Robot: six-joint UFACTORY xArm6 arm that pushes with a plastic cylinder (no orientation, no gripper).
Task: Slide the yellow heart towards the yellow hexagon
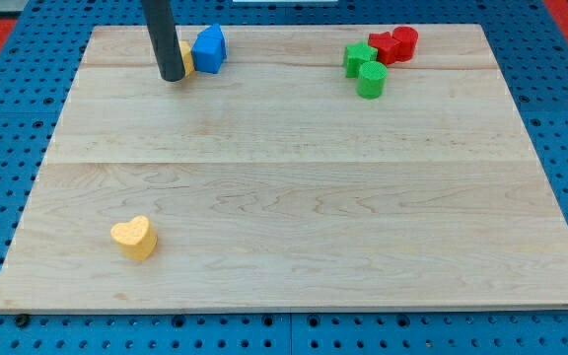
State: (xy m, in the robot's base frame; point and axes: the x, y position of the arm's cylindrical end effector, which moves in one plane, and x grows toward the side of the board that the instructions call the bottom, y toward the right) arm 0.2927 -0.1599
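Observation:
The yellow heart (134, 237) lies on the wooden board near the view's bottom left. The yellow hexagon (186, 55) sits near the view's top left, mostly hidden behind my rod, touching a blue block (209, 49) on its right. My tip (173, 75) rests on the board right in front of the yellow hexagon, far above the heart in the view.
A green star (359, 57) and a green cylinder (371, 80) sit at the view's top right, next to a red star (384, 46) and a red cylinder (403, 41). The wooden board (294, 197) lies on a blue pegboard.

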